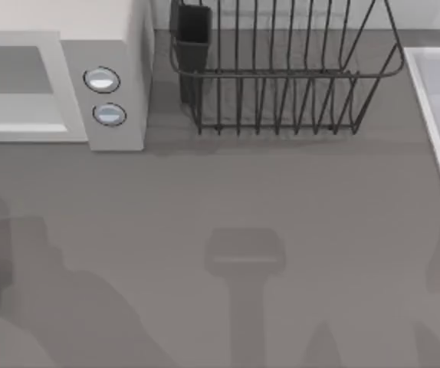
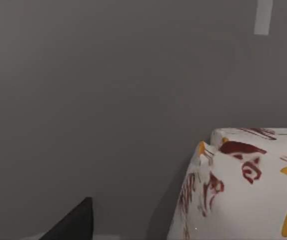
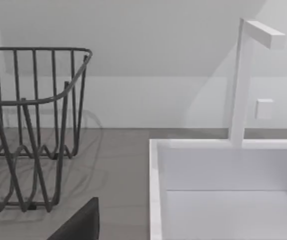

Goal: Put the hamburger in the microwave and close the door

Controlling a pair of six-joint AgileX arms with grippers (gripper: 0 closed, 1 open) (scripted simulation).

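The white microwave stands at the table's back left, its two round silver-blue knobs facing the front. Left of the knobs is a grey rectangle in a white frame; I cannot tell whether it is the door's window or the bare cavity. The hamburger is out of view. A dark part of my left gripper hangs over grey surface beside a white box with red and yellow prints. A dark part of my right gripper sits near the table's right side, between the rack and the sink.
A dark wire dish rack with a dark cup holder stands at the back centre, also seen as dish rack. A white sink with a white faucet borders the right, its edge showing from above. Arm shadows lie on the grey table.
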